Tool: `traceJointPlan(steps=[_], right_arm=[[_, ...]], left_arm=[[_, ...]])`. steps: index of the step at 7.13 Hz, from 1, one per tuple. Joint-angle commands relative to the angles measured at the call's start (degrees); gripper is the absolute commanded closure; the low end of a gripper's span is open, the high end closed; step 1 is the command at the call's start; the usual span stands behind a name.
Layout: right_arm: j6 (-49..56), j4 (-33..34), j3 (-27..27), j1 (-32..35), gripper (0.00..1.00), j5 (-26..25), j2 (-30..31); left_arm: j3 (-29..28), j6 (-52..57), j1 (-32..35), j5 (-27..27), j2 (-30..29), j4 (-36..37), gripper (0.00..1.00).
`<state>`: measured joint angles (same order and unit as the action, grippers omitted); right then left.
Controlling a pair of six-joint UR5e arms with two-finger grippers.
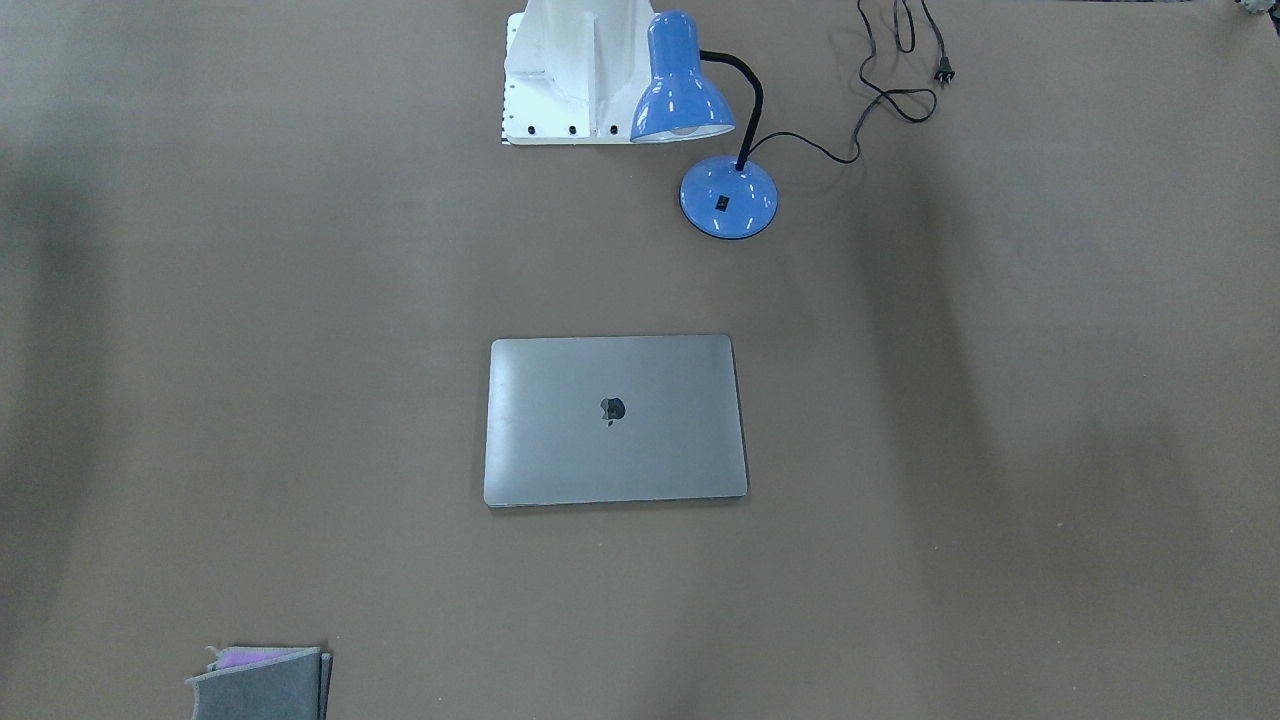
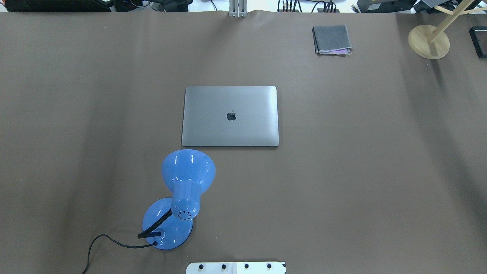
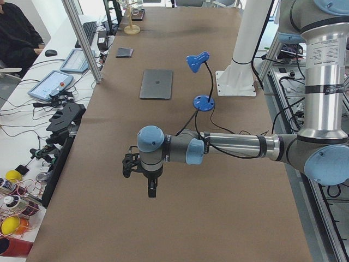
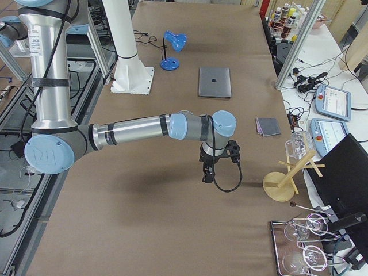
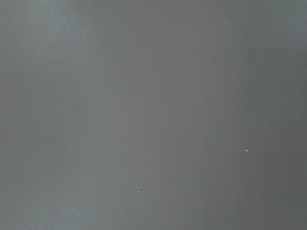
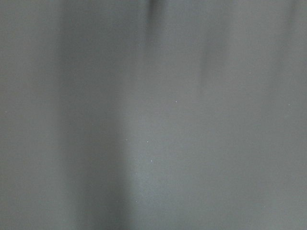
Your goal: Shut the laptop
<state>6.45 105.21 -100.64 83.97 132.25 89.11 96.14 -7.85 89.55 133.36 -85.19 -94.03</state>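
The table (image 2: 76, 114), covered in brown, is seen with the task judged complete. The left arm (image 3: 234, 146) is stretched out over the table's end on its own side, and the right arm (image 4: 138, 129) likewise over the opposite end; both are well apart from the task's thing, and neither shows in the overhead or front views. The laptop (image 2: 230, 116) lies at the middle of the table with its lid flat down on its base, logo upward; no keys, trackpad or screen can be seen, and no gap between lid and base can be made out from above. Nothing of the closing is judged to be left; at most, a parking of the arms. A blue lamp (image 2: 182, 190) stands between the laptop and the robot's base, near the laptop but apart from it. A grey folded cloth lies at the far edge, well apart. The left gripper (image 3: 151, 188) and the right gripper (image 4: 207, 175) point down over bare table, nothing is seen held in them, and whether their jaws are parted or pressed together cannot be told from the side views; only blank table is shown by the wrist cameras.
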Motion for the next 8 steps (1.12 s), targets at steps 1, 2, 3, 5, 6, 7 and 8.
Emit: traceJointPlan(steps=[1, 2, 3, 5, 6, 7, 8], right_arm=[[0.0, 0.1, 0.3, 0.6, 0.00, 0.5, 0.2], [0.1, 0.1, 0.4, 1.3, 0.00, 0.6, 0.3], [0.0, 0.1, 0.6, 1.7, 0.00, 0.5, 1.1], [0.3, -0.3, 0.9, 2.2, 0.00, 1.1, 3.2], [1.6, -0.6, 1.3, 2.7, 0.00, 1.1, 3.3], [5.0, -0.7, 2.4, 3.4, 0.00, 1.1, 3.4], [5.5, -0.7, 2.5, 3.8, 0.00, 1.0, 3.1]], left_arm=[[-0.3, -0.6, -0.1, 3.2, 0.1, -0.1, 0.02], [-0.3, -0.7, -0.1, 3.3, 0.0, -0.3, 0.02], [0.0, -2.9, -0.1, 3.4, 0.0, -0.6, 0.02], [0.2, -3.1, -0.1, 3.4, -0.1, -0.6, 0.02], [-0.2, -3.0, -0.1, 3.3, -0.7, -0.6, 0.02], [-0.2, -3.0, -0.1, 3.3, -0.7, -0.5, 0.02], [-0.2, -3.0, -0.1, 3.3, -0.7, -0.5, 0.02]])
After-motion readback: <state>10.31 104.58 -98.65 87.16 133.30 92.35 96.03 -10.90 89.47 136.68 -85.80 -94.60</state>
